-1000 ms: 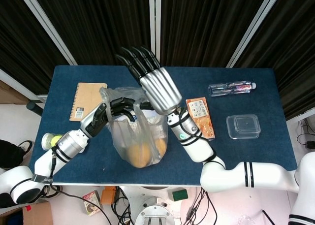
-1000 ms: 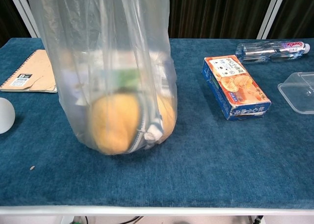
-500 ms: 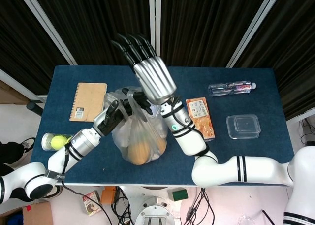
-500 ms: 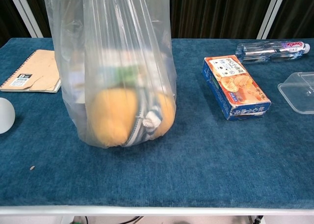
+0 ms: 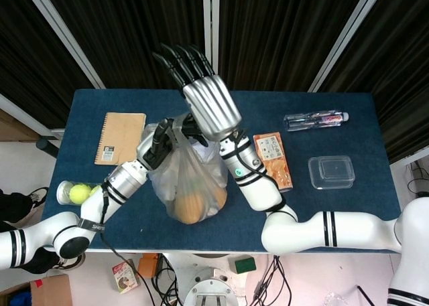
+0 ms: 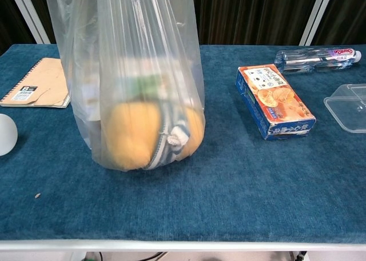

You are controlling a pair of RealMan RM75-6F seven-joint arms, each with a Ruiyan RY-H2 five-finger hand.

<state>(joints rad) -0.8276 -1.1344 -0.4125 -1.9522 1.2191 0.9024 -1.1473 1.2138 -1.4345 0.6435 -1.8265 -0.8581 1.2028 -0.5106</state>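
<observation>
At the centre of the blue table (image 5: 322,205), the left hand (image 5: 159,143) had its dark fingers clamped on the left side of the mouth of a clear plastic bag (image 6: 143,84), pinching the film together at about 10 o'clock from the bag's bulging base. The right hand (image 5: 209,106) rose over the bag's mouth with its black fingers (image 5: 184,59) spread apart and pointing toward 11 o'clock in the head view; whether its hidden underside gripped the film on that side could not be told. The bag hung upright with its long axis vertical, its mouth drawn up and its rounded bottom hanging above the cloth. Inside it lay two orange round fruits (image 6: 132,136) side by side, with a crumpled white and blue thing (image 6: 173,140) between them and something pale with a green patch above, too veiled to name. At 9 o'clock from the bag lay a brown spiral notebook (image 5: 120,137), flat and well apart. At 3 o'clock lay an orange snack box (image 6: 274,101), near the bag, its long axis running from front to back. Beyond it, toward 2 o'clock, a water bottle (image 5: 315,120) lay on its side, and a clear lidded container (image 5: 331,171) sat further right. At the table's left edge lay a tube of tennis balls (image 5: 74,193).
</observation>
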